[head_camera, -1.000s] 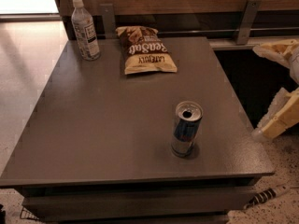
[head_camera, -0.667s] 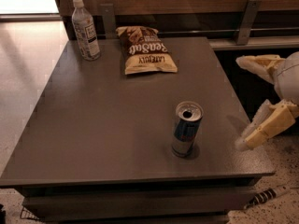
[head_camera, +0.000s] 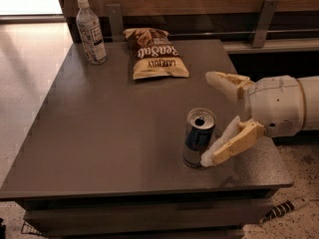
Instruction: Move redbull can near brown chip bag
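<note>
The redbull can [head_camera: 198,136] stands upright near the table's front right, silver and blue with its pull-tab top showing. The brown chip bag [head_camera: 155,53] lies flat at the back middle of the table, dark brown above and cream-yellow below. My gripper [head_camera: 208,117] comes in from the right, open, with cream-coloured fingers. The near fingertip [head_camera: 212,158] is right beside the can's right side, and the far finger [head_camera: 223,81] is behind and to the right of the can. The can is not between the fingers.
A clear plastic bottle [head_camera: 91,32] with a white cap stands at the back left of the grey table [head_camera: 99,133]. A wooden wall with metal brackets runs behind. The table's right edge is under my arm.
My gripper has moved left from the right edge of the view over the table, up to the can's right side. The can, bag and bottle have not moved.
</note>
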`<state>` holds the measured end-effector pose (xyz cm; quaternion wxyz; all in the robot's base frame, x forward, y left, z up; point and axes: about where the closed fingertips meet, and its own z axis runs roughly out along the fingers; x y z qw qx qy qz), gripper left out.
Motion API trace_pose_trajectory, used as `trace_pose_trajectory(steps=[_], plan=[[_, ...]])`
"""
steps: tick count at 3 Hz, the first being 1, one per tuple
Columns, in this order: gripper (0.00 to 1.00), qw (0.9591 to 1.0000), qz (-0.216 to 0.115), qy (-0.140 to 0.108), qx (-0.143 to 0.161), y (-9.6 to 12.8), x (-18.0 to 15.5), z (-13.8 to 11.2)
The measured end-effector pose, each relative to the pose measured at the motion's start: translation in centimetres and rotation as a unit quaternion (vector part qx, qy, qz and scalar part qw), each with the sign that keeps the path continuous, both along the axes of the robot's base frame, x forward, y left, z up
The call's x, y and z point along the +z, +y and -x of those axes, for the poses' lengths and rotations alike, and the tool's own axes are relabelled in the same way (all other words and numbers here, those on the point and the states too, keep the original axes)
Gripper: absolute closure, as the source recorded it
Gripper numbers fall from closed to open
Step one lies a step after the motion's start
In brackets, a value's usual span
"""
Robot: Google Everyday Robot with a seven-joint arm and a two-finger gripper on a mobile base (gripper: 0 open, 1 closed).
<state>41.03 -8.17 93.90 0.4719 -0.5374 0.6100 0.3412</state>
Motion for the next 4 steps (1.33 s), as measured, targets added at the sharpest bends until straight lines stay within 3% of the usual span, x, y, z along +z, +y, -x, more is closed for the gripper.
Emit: trace_pose_trajectory(steps=[1,3,4], plan=[[0.0,0.9975,-0.07,0.002,-0.001,1.3,-1.4,-0.2],[0.0,0.9963,-0.086,-0.004,0.001,1.6,-1.6,-0.2],[0.0,0.9951,-0.098,0.008,-0.005,1.1,-2.7,0.0]])
